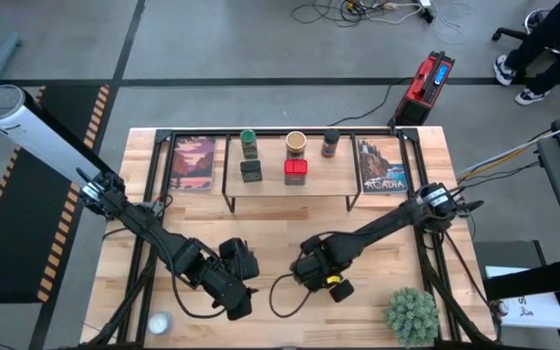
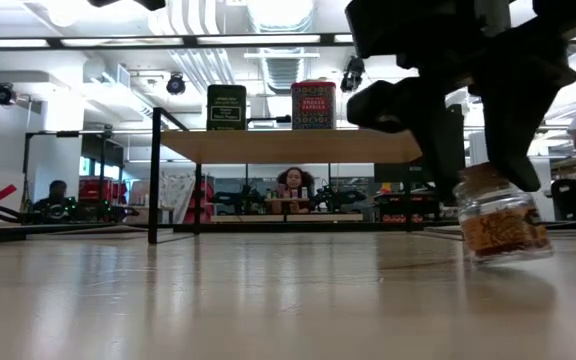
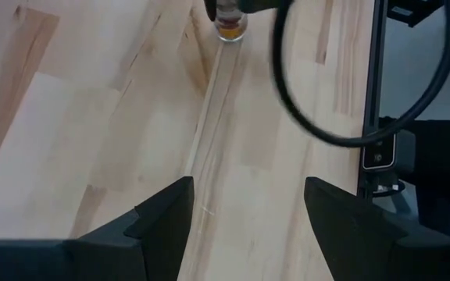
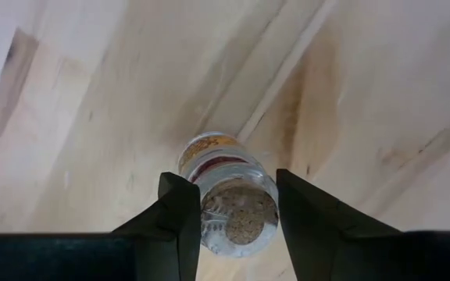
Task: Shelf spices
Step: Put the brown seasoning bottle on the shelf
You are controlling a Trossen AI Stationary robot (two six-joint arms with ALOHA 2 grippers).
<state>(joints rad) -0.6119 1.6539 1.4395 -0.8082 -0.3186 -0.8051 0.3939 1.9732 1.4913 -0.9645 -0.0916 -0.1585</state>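
1. The right gripper point(image 4: 229, 226) has its fingers clenched on the tiny jar point(image 4: 229, 199), one on either side just below the cork stopper. In the low view the jar point(image 2: 498, 222) sits tilted, its base at or just off the table point(image 2: 218, 300); I cannot tell which.
2. The left gripper point(image 3: 244, 222) hovers near the table's front edge, fingers parted with nothing between them, waiting.
3. The jar looks like clear glass with reddish-brown spice inside: light, stiff, slick-walled and breakable. The cork may pull loose, so the hold is better on the glass body or neck than on the stopper. A small round jar could twist between flat fingers, so a centred, firm but not crushing hold seems right.
4. The shelf point(image 1: 290, 194) stands at the back of the table and carries five spices already: green-lidded jar point(image 1: 249, 143), black box point(image 1: 251, 171), tan jar point(image 1: 296, 144), red tin point(image 1: 296, 171) and brown bottle point(image 1: 331, 144). The free plank is to the right of the red tin.
5. The table is smooth, pale wood planks, flat and hard. Two picture cards point(image 1: 194, 163) flank the shelf and a plant point(image 1: 412, 313) sits at the front right corner.
6. Beyond is a grey-floored workshop with cables, a red unit point(image 1: 426, 80) and people seated far off.
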